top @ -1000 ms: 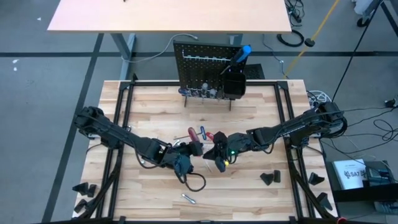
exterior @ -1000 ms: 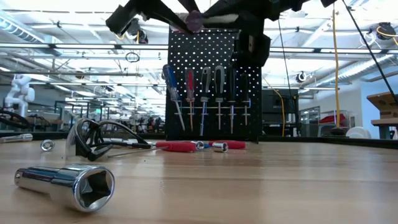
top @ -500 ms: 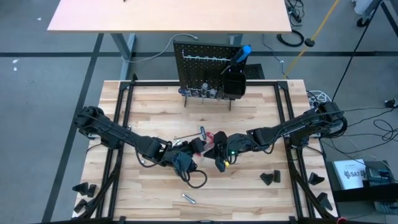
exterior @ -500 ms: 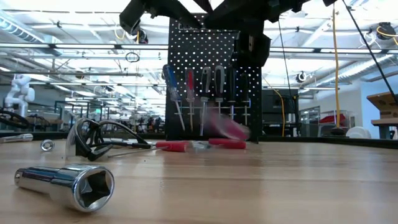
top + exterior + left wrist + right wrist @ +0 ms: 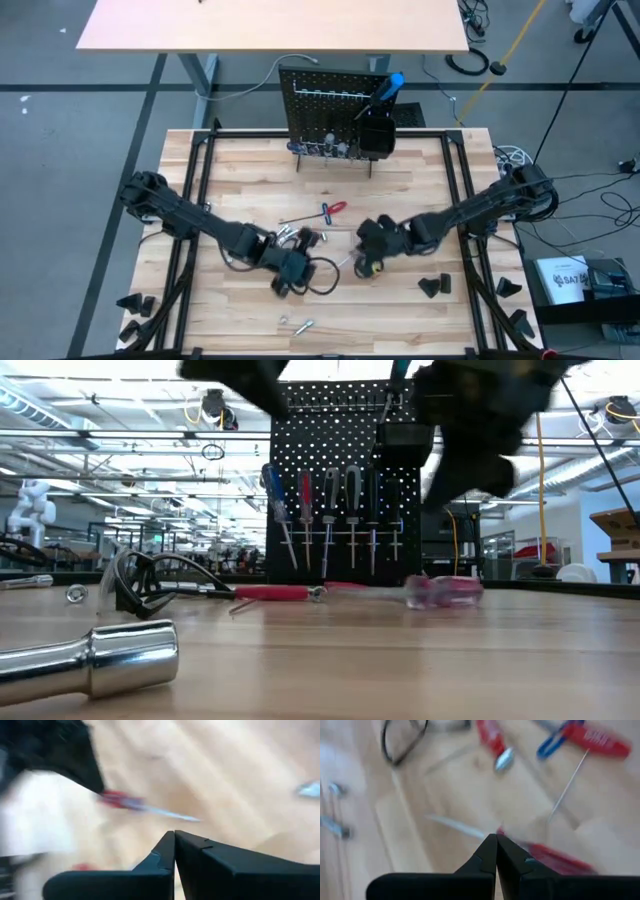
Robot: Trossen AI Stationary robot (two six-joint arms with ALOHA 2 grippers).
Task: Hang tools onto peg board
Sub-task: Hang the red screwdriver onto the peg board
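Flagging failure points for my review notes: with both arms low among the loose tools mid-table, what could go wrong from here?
1. Both grippers are shut and empty: the left gripper and right gripper sit low among scattered tools, so a sweep may knock a screwdriver farther off.
2. The arms work close together, so they could collide.
3. The black cable loop lies beside the left gripper and could snag it.

Pale wooden table (image 5: pixel 250 170) carrying everything. Peg board (image 5: pixel 335 125) standing on feet at far edge. Red-handled screwdriver (image 5: pixel 334 208) lying mid-table, other tools (image 5: pixel 300 237) scattered beside it. Chrome socket (image 5: pixel 95 658) lying near front edge. Black wedge blocks (image 5: pixel 433 287) sitting toward right front.
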